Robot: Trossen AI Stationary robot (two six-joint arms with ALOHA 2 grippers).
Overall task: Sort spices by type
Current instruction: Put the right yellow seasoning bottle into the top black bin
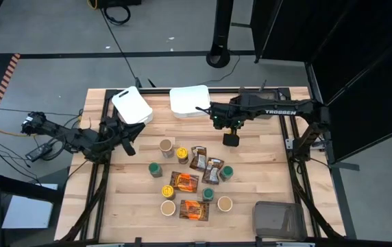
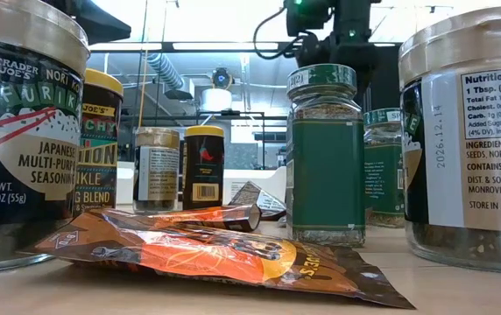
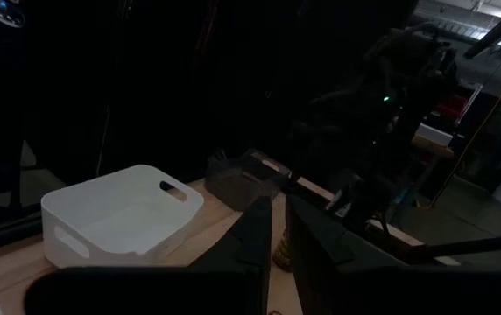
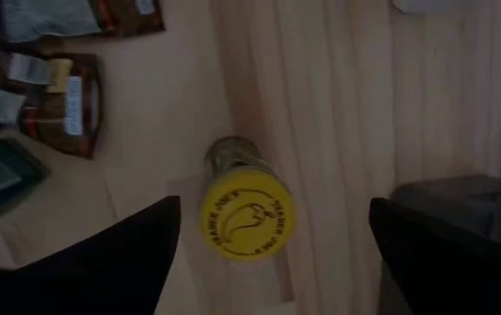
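Note:
The spices stand and lie mid-table: round jars with tan (image 1: pixel 166 145), yellow (image 1: pixel 181 151) and green (image 1: pixel 155 169) lids, plus flat orange-and-brown packets (image 1: pixel 184 182). My right gripper (image 1: pixel 231 139) points down, open. It hangs over a yellow-lidded jar (image 4: pixel 246 214) that stands upright on the wood. Its fingers (image 4: pixel 119 254) stand wide on either side, clear of the jar. The gripper hides this jar in the high view. My left gripper (image 1: pixel 124 135) waits shut and level at the table's left, holding nothing.
Two white tubs (image 1: pixel 131 106) (image 1: pixel 190 101) sit at the far edge and a grey-brown bin (image 1: pixel 278 218) at the near right corner. A packet (image 4: pixel 58 96) and a green-lidded jar (image 1: pixel 225 173) lie close on the near side of my right gripper.

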